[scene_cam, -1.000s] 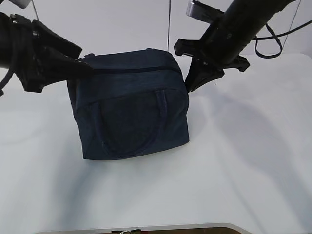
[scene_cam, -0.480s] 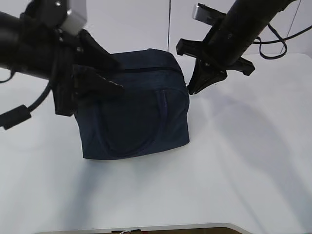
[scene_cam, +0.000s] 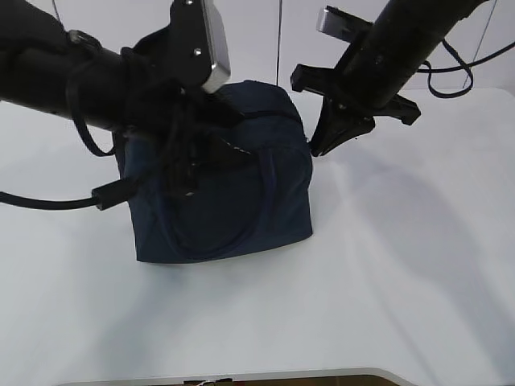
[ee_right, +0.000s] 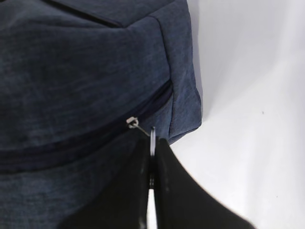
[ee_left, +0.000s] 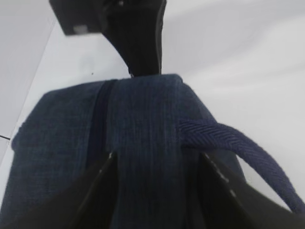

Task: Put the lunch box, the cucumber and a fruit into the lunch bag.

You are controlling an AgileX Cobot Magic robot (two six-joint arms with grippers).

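Note:
The dark navy lunch bag [scene_cam: 241, 217] stands on the white table, its top zipper [ee_right: 95, 138] closed along what shows. My left gripper [scene_cam: 221, 153] is over the bag's top, open, its jaws straddling the fabric strip between zipper and handle [ee_left: 156, 155]. One loop handle [ee_left: 238, 140] lies by its right jaw. My right gripper [scene_cam: 319, 146] is at the bag's far right corner, shut on the silver ring pull [ee_right: 152, 136]. The lunch box, cucumber and fruit are out of view.
The white table [scene_cam: 386, 273] spreads around the bag, with its front edge at the bottom of the exterior view. The left arm's cable [scene_cam: 48, 201] hangs left of the bag. The right arm's body [ee_left: 138, 33] shows beyond the bag in the left wrist view.
My left arm has swung right from the bag's left end to over its top and front. My right gripper has stayed at the right corner.

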